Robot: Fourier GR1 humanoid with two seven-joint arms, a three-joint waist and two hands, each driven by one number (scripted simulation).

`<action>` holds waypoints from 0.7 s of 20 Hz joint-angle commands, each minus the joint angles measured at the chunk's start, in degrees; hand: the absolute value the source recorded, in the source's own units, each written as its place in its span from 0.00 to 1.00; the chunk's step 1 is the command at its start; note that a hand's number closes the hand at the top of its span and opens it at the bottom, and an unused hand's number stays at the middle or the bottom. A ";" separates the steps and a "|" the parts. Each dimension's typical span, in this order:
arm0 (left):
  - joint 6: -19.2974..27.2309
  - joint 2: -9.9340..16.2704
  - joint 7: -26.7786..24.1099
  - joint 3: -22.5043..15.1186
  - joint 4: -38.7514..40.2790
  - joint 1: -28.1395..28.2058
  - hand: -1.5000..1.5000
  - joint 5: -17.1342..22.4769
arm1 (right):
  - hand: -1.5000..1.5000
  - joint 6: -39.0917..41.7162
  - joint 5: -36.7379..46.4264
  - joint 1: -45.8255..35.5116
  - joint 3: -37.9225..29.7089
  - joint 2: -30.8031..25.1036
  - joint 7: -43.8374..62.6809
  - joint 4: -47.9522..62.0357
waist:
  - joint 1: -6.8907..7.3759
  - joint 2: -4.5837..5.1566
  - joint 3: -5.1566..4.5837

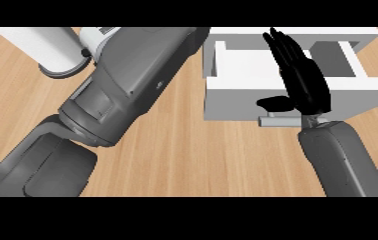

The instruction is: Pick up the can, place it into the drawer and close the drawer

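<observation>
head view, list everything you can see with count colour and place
counter: one, light wood, fills the view under everything else
drawer: one, white, upper right, pulled open, inside shows nothing
drawer handle: one, grey bar, on the drawer's front, partly behind the right hand
cylinder: one, white with a grey base rim, upper left, partly hidden by the left forearm; cannot tell what it is
left forearm: one, grey, runs from lower left to top centre; its hand does not show
right forearm: one, grey, lower right
right hand: one, black, fingers straight, over the drawer's front
</observation>
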 commanded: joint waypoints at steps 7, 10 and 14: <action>-1.77 4.43 2.10 0.31 -1.97 2.59 0.00 -2.02 | 0.00 -12.11 6.59 -15.41 -3.76 3.05 -4.78 28.33 | 1.43 -0.10 0.01; -1.67 5.36 2.03 0.01 -4.71 5.52 0.00 -2.43 | 0.00 -19.89 8.20 -17.33 -5.80 4.03 -5.54 34.68 | 2.54 -0.33 0.00; -1.37 6.03 4.29 -0.85 -7.59 7.48 0.00 -3.37 | 0.00 -25.64 9.68 -22.57 -7.65 5.05 -4.91 41.19 | 3.00 -0.50 -0.02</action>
